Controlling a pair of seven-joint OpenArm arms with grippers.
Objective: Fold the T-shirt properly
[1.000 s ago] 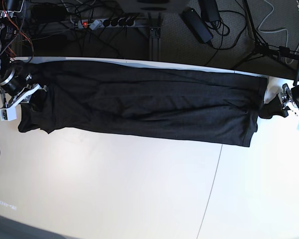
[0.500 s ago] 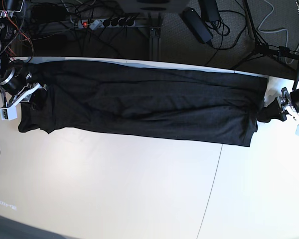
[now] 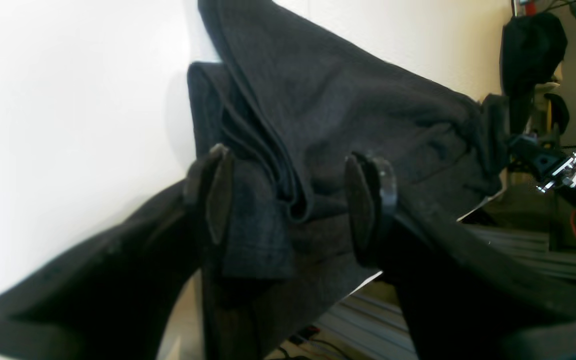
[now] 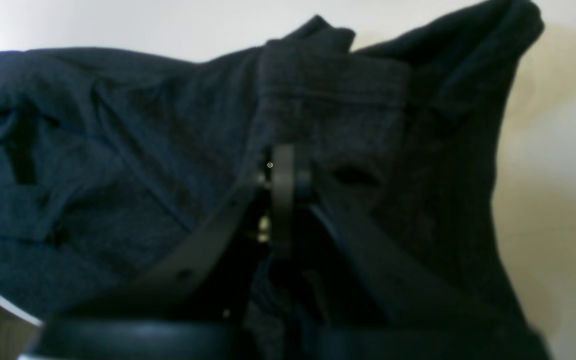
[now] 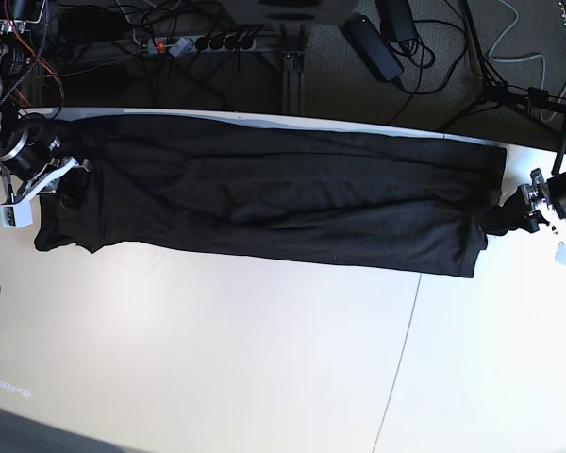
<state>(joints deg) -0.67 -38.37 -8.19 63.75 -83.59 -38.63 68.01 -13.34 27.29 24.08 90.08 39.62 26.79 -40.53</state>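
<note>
1. Across the far half of the white table point(image 5: 217, 359), the T-shirt point(image 5: 264, 198) lies stretched into one long black band, its plain side up, reaching nearly from one end of the table to the other. Long creases run along its length.

2. Beyond the T-shirt's far edge, off the table, a dark floor carries a power strip point(image 5: 193, 42) and loose cables point(image 5: 434, 66).

3. At the T-shirt's end on the base view's left, the right gripper point(image 4: 282, 200) is closed tight, with its fingers pressed together on a bunched fold of the black cloth. The right wrist view shows the fabric gathered and rising around the closed tips. Next to this, the shirt's corner hangs lower than the rest, forming a short flap towards the near side.

4. At the T-shirt's opposite end, the left gripper point(image 3: 293, 197) stands part open. Its two dark pads point(image 3: 218, 192) sit on either side of a folded hem of the shirt, with clear space between each pad and the cloth, so it holds nothing. In the base view this gripper sits at the shirt's end edge, its fingertips over the cloth.

5. A thin dark seam point(image 5: 401, 359) crosses the table from the T-shirt's near edge to the near side.
</note>
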